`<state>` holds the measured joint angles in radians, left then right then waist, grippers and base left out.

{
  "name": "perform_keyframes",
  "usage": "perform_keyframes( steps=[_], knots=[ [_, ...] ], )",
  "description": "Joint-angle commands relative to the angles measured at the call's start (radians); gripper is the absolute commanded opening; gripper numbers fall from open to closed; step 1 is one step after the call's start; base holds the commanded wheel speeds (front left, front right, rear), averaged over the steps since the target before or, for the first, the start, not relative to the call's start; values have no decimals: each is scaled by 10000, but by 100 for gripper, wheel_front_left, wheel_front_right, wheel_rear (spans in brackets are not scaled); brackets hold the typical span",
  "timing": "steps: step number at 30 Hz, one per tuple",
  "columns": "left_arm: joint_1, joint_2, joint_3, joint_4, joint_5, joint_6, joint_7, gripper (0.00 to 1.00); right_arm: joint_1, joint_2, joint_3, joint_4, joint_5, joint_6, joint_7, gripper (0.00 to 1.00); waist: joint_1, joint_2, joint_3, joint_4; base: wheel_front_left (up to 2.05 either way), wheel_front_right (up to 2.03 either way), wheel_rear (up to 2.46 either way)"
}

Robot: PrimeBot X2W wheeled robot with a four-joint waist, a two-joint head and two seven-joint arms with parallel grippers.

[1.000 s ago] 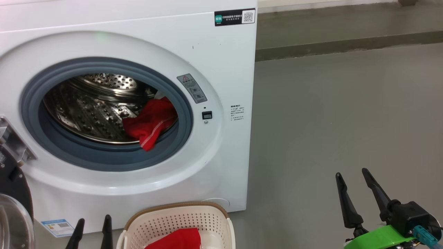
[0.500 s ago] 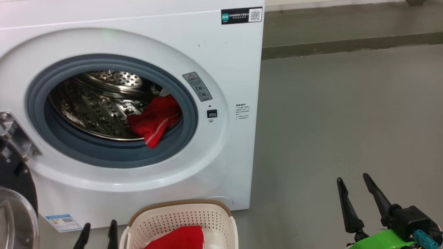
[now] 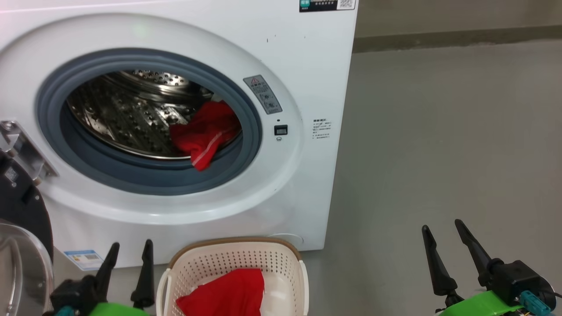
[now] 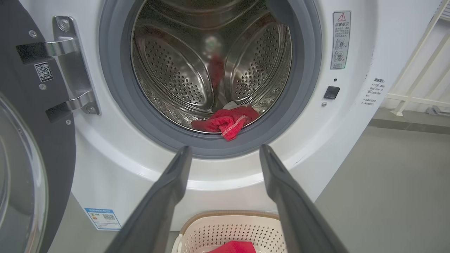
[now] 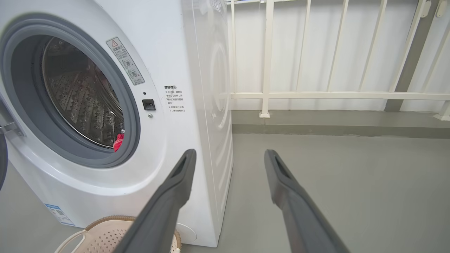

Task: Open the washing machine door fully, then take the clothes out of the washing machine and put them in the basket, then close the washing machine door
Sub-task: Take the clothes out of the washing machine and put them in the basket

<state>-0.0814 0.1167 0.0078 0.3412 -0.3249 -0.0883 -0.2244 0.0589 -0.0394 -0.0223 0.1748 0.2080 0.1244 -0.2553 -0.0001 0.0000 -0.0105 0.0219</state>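
Since a second ago the head camera has dipped and swung left, so the washing machine (image 3: 307,66) sits higher and further right in its view, and the left gripper (image 3: 131,243) has come further up from the bottom edge. Its 2 dark fingers stand apart with nothing between them, pointing at the lower front of the machine, just left of the basket (image 3: 206,267). The right gripper (image 3: 441,224) hovers over the bare grey floor (image 3: 439,131), well to the right of the machine, fingers likewise spread and empty.

The washing machine door (image 3: 24,206) is swung wide open to the left on its metal hinge (image 3: 22,147), black rim and glass bowl at the picture's edge. Of the clothes, 1 red garment (image 3: 204,131) lies at the front right of the steel drum (image 3: 123,114), a corner with white stitching drooping onto the grey rubber ring (image 3: 145,180). A scrap of white fabric (image 4: 230,104) shows just behind it. Another red garment (image 3: 228,294) lies in the basket, which stands on the floor close against the machine's base, below the opening. A white railing (image 5: 267,95) runs behind the machine.
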Motion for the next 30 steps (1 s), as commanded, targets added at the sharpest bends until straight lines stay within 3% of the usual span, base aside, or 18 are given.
perform_keyframes(
  steps=[1,17,30],
  knots=[
    [-623,197,310,-58,14,48,-34,100,-440,-108,241,-219,-108,63,-65,100,1,0,207,20,0,0,0],
    [-4163,409,258,2320,-685,-261,-221,100,-1456,-108,425,-438,-166,63,-65,100,1,0,2073,-514,0,0,0],
    [-7059,913,125,4287,-946,-392,-354,100,-2167,-108,480,-657,-87,63,-65,100,1,0,3719,-989,0,0,0]
  ],
)
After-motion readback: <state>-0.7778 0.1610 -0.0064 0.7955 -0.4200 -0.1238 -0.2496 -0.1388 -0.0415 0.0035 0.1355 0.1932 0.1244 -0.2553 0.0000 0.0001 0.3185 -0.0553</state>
